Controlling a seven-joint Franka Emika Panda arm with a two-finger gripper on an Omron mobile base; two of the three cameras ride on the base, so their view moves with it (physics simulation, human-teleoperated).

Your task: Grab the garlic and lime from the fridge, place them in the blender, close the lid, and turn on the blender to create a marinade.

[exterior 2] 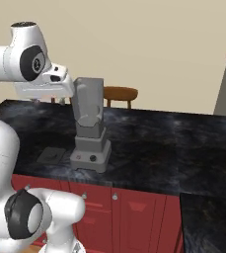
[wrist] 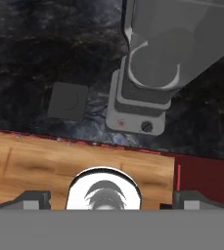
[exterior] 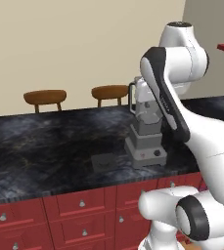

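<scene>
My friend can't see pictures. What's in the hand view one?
A grey blender stands on a dark counter, its jar open on top. Its flat dark lid lies on the counter beside it, apart from it. The open end effector hangs above the counter's near edge, holding nothing.

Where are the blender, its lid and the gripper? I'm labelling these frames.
blender (exterior 2: 90, 143): right base view, on its stepped base.
lid (wrist: 68, 101): hand view, on its flat top, lying on the counter beside the blender.
gripper (wrist: 111, 197): hand view, midway between the open fingertips.
</scene>
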